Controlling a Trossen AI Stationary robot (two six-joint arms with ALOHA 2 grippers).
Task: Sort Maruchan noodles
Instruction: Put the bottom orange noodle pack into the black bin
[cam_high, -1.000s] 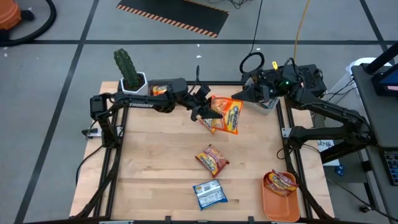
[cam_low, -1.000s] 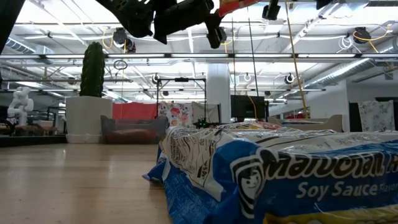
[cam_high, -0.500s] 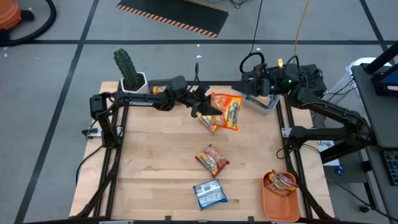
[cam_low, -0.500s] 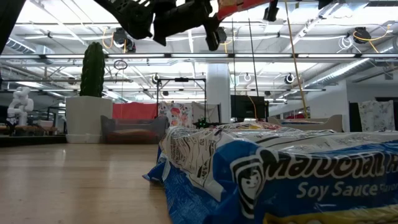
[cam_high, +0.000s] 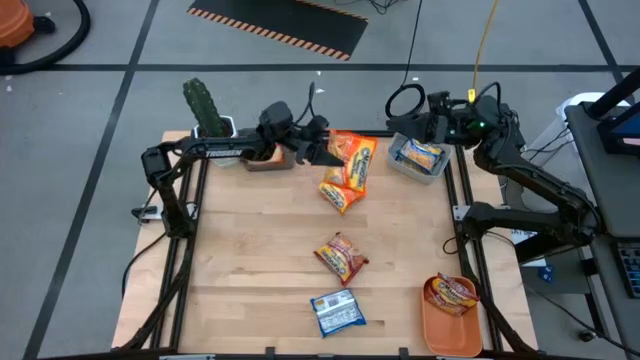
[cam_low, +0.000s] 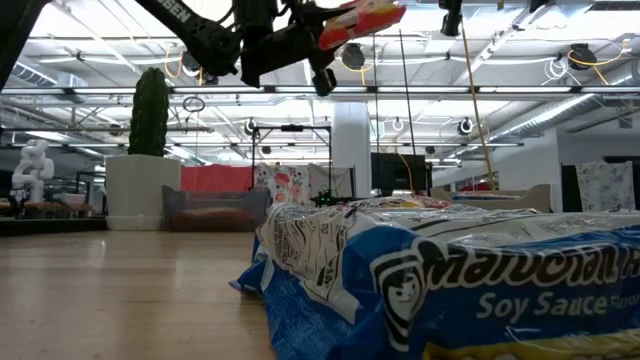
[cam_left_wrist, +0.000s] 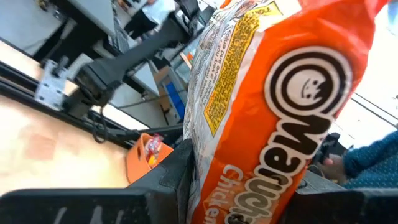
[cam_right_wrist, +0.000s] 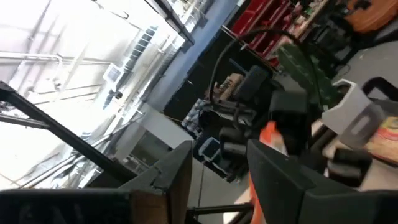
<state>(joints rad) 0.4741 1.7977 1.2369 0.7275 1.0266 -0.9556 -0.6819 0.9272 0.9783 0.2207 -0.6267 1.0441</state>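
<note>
- Sorting looks partly done: some Maruchan packets already sit in containers, several others do not.
- Left end effector (cam_high: 322, 150) is up at the far edge of the tabletop (cam_high: 250, 270), clamped on an orange chicken-flavour packet (cam_high: 352, 160) that hangs in the air. The left wrist view shows the wrapper pinched between both fingers.
- Right end effector (cam_high: 432, 128) hovers at the far right corner, high above the clear bin (cam_high: 405, 165). Its fingers stand apart in the right wrist view and nothing is between them.
- Clear bin: blue and yellow-orange packaging (cam_high: 422, 155) lies inside.
- Orange tray (cam_high: 440, 335) at the near right corner: one dark red-brown packet (cam_high: 455, 292) rests in it.
- A small bin (cam_high: 262, 160) sits beside the potted cactus (cam_high: 205, 110) at the far left, under the left arm; I cannot tell what it contains.
- Left on the bare wood: an orange packet (cam_high: 338, 195) just below the held one, a red-brown packet (cam_high: 342, 257) near the middle, and a blue-white soy sauce packet (cam_high: 336, 312) at the near edge.
- By my judgement, the held packet has to be dropped into a container, then three loose ones remain.
</note>
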